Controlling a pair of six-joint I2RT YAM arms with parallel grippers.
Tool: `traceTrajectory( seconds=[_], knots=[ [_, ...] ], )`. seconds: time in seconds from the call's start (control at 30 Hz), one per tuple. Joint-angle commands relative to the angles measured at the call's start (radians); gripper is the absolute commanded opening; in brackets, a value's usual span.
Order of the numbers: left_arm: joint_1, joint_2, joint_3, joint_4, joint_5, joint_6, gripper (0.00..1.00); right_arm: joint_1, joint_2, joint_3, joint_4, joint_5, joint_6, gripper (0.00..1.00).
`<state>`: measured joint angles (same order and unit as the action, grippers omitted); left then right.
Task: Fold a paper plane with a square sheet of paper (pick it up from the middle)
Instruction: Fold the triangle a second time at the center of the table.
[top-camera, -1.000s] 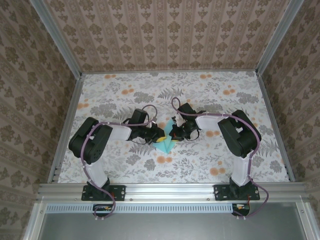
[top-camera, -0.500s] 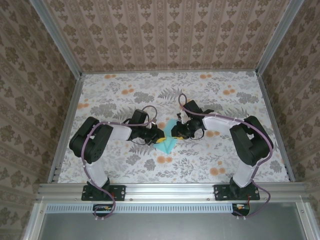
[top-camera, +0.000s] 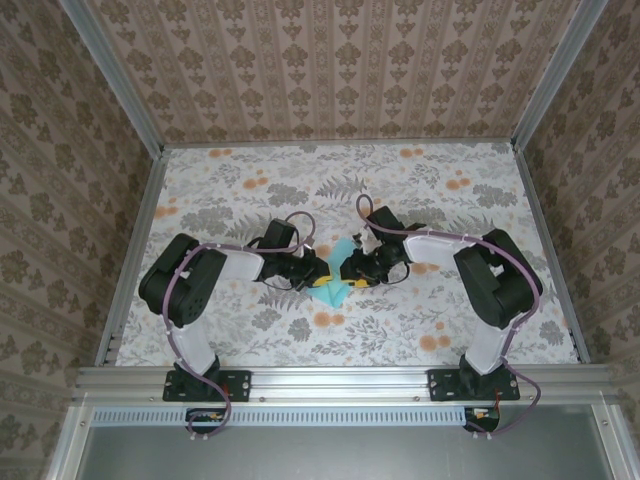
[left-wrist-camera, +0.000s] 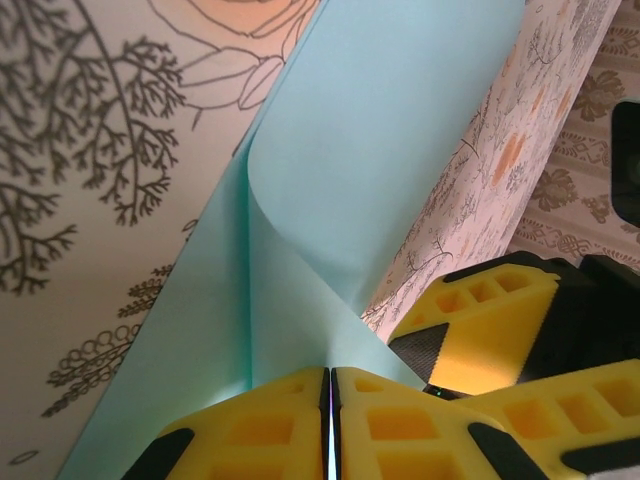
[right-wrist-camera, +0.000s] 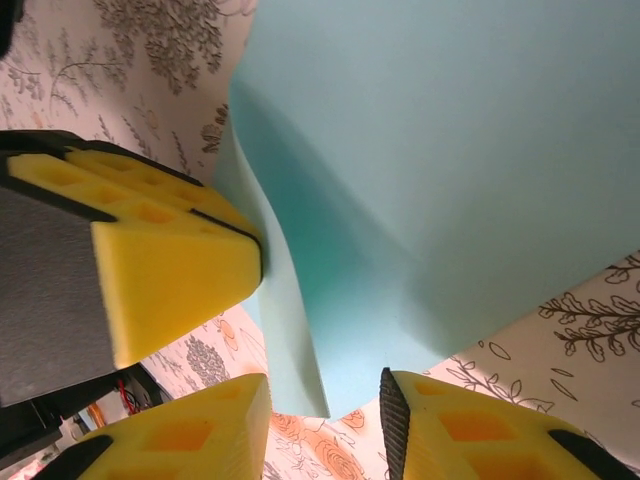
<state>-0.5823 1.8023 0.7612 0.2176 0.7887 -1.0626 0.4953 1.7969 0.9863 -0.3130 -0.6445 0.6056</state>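
The square sheet of paper (top-camera: 331, 291) is light turquoise, bent into a fold, and lying between the two arms at the table's middle. My left gripper (left-wrist-camera: 330, 400) is shut on the paper's (left-wrist-camera: 380, 150) lower fold, yellow fingers pressed together with the sheet rising from between them. My right gripper (right-wrist-camera: 325, 425) stands open, and a corner of the sheet (right-wrist-camera: 450, 150) dips into the gap without either pad touching it. In the top view, the left gripper (top-camera: 317, 270) and right gripper (top-camera: 350, 268) nearly meet at the paper. No paper plane shape shows.
The floral tabletop (top-camera: 400, 190) spreads around both arms, bounded by aluminium rails (top-camera: 340, 380) and patterned walls. In the right wrist view, a left-arm yellow finger (right-wrist-camera: 150, 260) sits close at the left. A right-arm finger (left-wrist-camera: 480, 320) crowds the left wrist view.
My right gripper has opened and released the paper, and the right arm's elbow has swung outward to the right. The left gripper has stayed shut on the sheet.
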Motion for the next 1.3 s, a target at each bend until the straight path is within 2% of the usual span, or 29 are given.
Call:
traceTrajectory(
  seconds=[0.0, 0.17, 0.27, 0.37, 0.4, 0.57, 1.27],
  knots=[
    [-0.007, 0.008, 0.022, 0.005, 0.003, -0.003, 0.11, 0.006, 0.019, 0.026, 0.011, -0.038, -0.009, 0.35],
    [-0.007, 0.006, 0.023, 0.012, 0.008, -0.008, 0.11, 0.007, 0.046, 0.05, 0.035, -0.057, 0.003, 0.3],
    [-0.007, 0.005, 0.022, 0.016, 0.009, -0.011, 0.11, 0.005, 0.052, 0.049, 0.04, -0.055, 0.007, 0.21],
    [-0.007, -0.007, 0.02, 0.022, 0.01, -0.015, 0.11, 0.002, 0.051, 0.051, 0.011, -0.02, -0.008, 0.06],
    [-0.007, -0.011, 0.021, 0.024, 0.011, -0.011, 0.12, 0.002, 0.051, 0.056, -0.014, 0.007, -0.019, 0.05],
    [-0.008, -0.029, 0.019, 0.024, 0.021, 0.015, 0.13, -0.001, 0.062, 0.076, -0.099, 0.098, -0.077, 0.05],
    [-0.045, 0.0, 0.053, 0.009, 0.02, 0.018, 0.13, 0.002, 0.102, 0.118, -0.116, 0.12, -0.122, 0.05]
  ],
)
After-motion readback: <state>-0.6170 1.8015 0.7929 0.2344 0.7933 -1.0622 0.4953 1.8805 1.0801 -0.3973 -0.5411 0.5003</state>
